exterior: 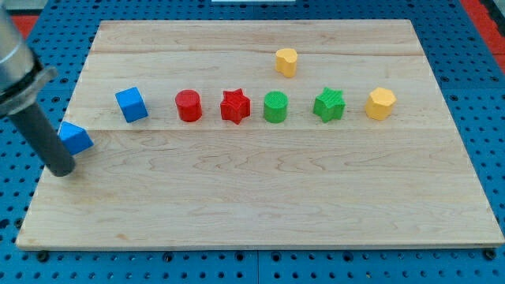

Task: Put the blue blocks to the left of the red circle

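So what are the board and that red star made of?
The board looks like pale wood with a dull finish: grain lines and plank seams show. The red star is probably matte plastic, given its even colour; fine ridges hint at 3D printing, though I can't be sure.

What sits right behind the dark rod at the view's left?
The blue block at the board's left edge. My tip rests beside it, the rod covering its left side; whether they touch is unclear.

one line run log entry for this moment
tip: touching blue block, lower left | blue cube: left of red circle | both blues: left
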